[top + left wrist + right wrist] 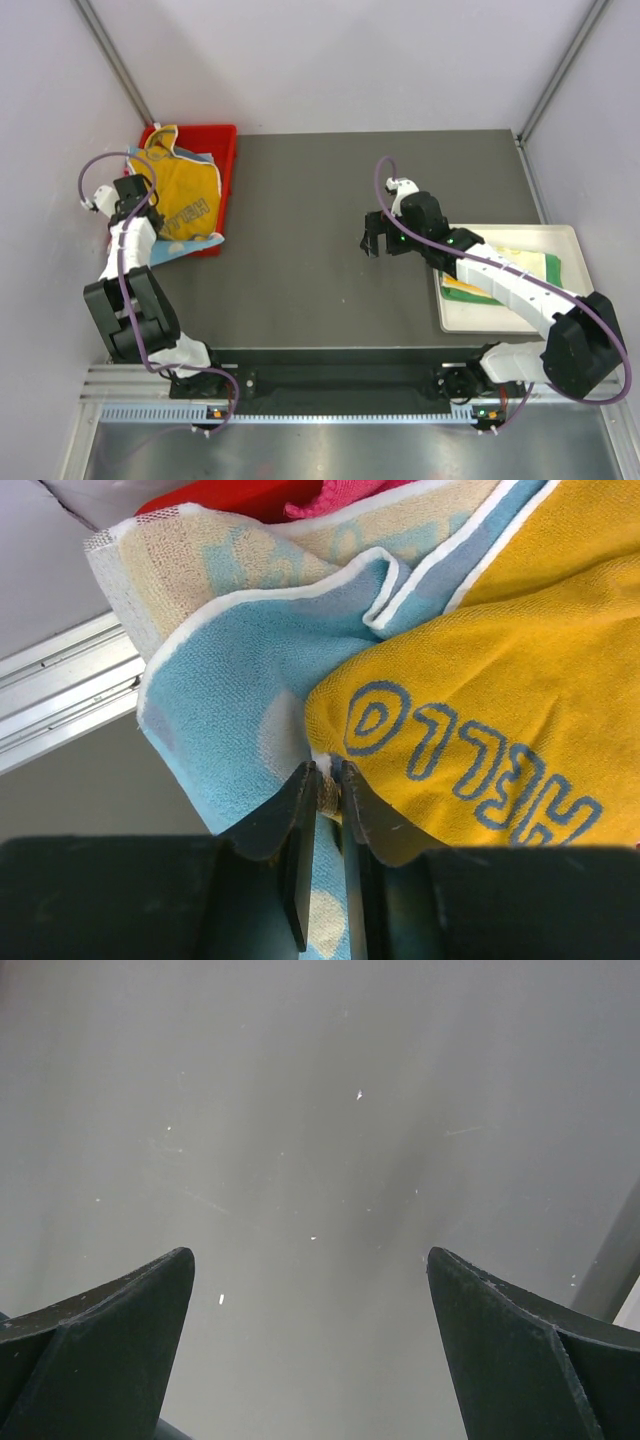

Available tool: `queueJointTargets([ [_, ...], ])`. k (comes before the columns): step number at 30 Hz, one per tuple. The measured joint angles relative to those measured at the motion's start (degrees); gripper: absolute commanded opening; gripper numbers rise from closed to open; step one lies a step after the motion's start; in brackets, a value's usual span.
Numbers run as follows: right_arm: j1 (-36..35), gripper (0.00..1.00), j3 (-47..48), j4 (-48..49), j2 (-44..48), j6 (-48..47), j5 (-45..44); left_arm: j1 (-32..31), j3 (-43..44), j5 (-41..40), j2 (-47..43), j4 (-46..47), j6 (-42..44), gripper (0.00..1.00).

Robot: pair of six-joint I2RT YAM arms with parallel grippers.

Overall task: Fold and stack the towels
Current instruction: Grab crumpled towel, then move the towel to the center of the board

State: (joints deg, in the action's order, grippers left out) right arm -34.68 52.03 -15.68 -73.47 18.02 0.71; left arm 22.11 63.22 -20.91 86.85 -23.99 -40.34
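Apparently the left gripper (328,775) pinches the HELLO towel (520,680) at the red bin (215,140); the right gripper (308,1260) hangs spread. Next, pull it onto the table (330,200).

The orange-yellow towel (185,195) with blue "HELLO" lettering lies crumpled over the red bin (222,135), its edge pinched in the left gripper (328,785), bunched against a rumpled light blue towel (230,690) and a pale yellow patterned towel (190,560), while folded towels (520,265), green and yellow among them, lie flat on the white tray (560,232).
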Motion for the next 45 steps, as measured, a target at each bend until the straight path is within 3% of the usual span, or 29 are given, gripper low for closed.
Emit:
queueJointTargets([
  [5, 0.0, 1.0, 0.0, 0.0, 0.0, 0.0, -0.17, 0.0, 0.26, 1.55, -0.09, 0.02, 0.07, 0.0],
  [12, 0.0, 1.0, 0.0, -0.02, -0.09, -0.04, -1.53, -0.9, 0.55, 7.04, -0.15, 0.28, 0.11, 0.0],
  [16, 0.0, 1.0, 0.0, -0.02, -0.31, -0.24, -2.64, -4.83, 0.42, 8.35, -2.19, 0.44, 0.33, 0.0],
  [25, 0.04, 1.0, 0.04, -0.07, -0.33, -0.46, -5.16, -19.04, -0.72, 9.05, -14.86, 0.17, 2.19, 0.0],
  [41, 0.9, 1.0, 4.48, -2.16, 1.97, 2.64, -11.52, -50.1, 9.44, 14.1, -18.75, -7.13, 5.97, 0.0],
  [45, 1.14, 1.0, 5.86, -4.07, 3.02, 3.06, -14.08, -61.26, 8.7, 14.36, -19.1, -6.8, 5.49, 0.0],
])
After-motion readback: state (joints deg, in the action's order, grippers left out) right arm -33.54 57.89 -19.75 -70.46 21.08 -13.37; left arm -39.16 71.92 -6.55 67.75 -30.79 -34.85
